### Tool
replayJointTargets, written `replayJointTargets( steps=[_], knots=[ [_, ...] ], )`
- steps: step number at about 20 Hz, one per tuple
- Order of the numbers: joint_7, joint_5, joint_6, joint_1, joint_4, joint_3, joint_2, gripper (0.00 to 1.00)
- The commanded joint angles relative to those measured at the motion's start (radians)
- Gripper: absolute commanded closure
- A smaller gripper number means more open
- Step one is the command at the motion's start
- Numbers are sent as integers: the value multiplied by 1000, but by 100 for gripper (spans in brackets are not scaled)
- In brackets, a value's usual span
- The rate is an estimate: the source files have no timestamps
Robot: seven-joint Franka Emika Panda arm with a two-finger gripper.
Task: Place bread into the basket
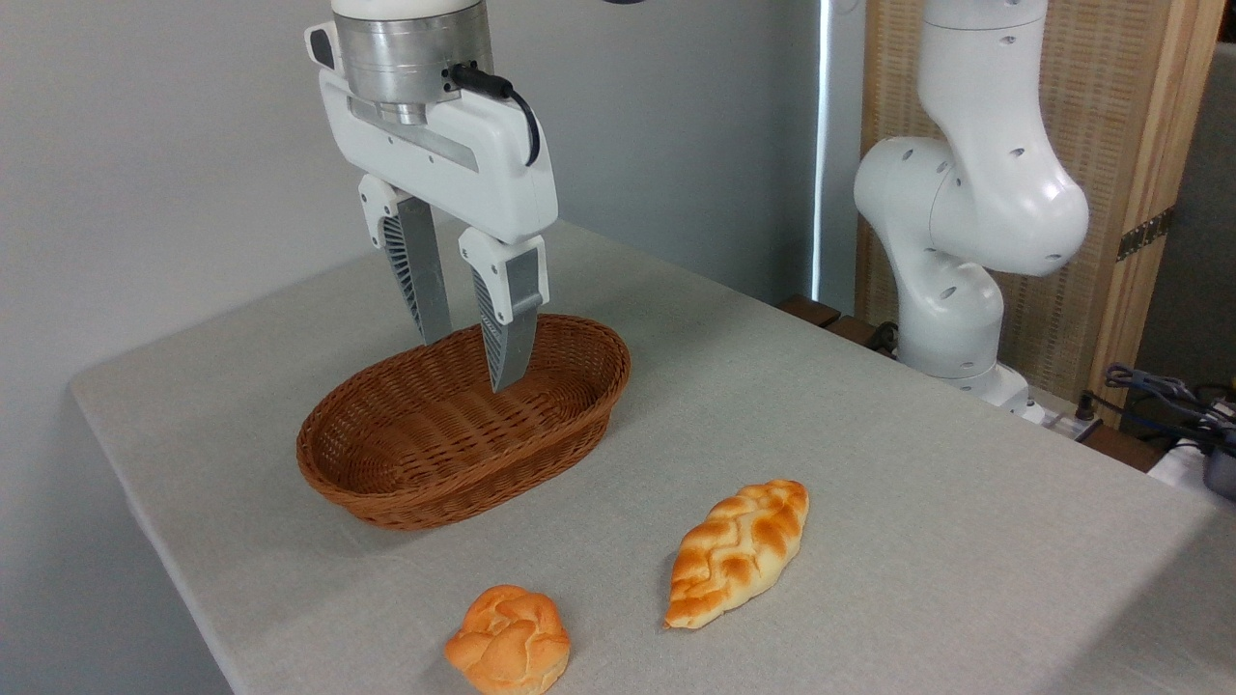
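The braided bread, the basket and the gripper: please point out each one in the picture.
braided bread [739, 553], fixed camera, middle of its plaited top.
basket [386, 507], fixed camera, near outer wall.
gripper [468, 365], fixed camera, gap between its open fingertips.

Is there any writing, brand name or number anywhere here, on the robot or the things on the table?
None can be read: the gripper, arm, basket, bread and bun show no text, label or number.
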Motion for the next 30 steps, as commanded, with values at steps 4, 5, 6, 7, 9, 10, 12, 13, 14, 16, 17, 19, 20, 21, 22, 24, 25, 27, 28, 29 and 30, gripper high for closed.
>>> replayJointTargets(
  steps=[4, 5, 6, 7, 9, 10, 12, 13, 14, 16, 17, 19, 20, 21, 22, 24, 25, 27, 28, 29, 30],
  knots=[
    [10, -2, -29, -1, 18, 7, 5, 0],
    [10, -2, -29, -1, 18, 7, 5, 0],
    [10, -2, -29, -1, 16, 7, 5, 0],
    [10, -2, -29, -1, 18, 7, 5, 0],
    [11, -2, -29, -1, 18, 5, 4, 0],
    [11, -2, -29, -1, 18, 5, 4, 0],
    [11, -2, -29, -1, 18, 5, 4, 0],
    [11, -2, -29, -1, 18, 7, 4, 0],
    [11, -2, -29, -1, 18, 7, 4, 0],
    [11, -2, -29, -1, 16, 7, 4, 0],
    [11, -2, -29, -1, 15, 7, 4, 0],
    [11, -2, -29, 0, 15, 7, 4, 0],
    [11, -2, -29, 0, 12, 8, 2, 0],
    [10, -2, -29, 0, 10, 7, 1, 0],
    [10, -2, -29, 0, 9, 8, -1, 0],
    [10, -2, -26, 6, 1, 8, -10, 0],
    [10, -2, -20, 25, -11, 8, -16, 0],
    [13, -2, -9, 31, -40, 7, -39, 0],
    [20, -2, 3, 35, -68, 7, -59, 0],
    [48, -2, 11, 45, -98, 7, -83, 0],
    [90, -2, 11, 55, -118, 7, -102, 0]
  ],
)
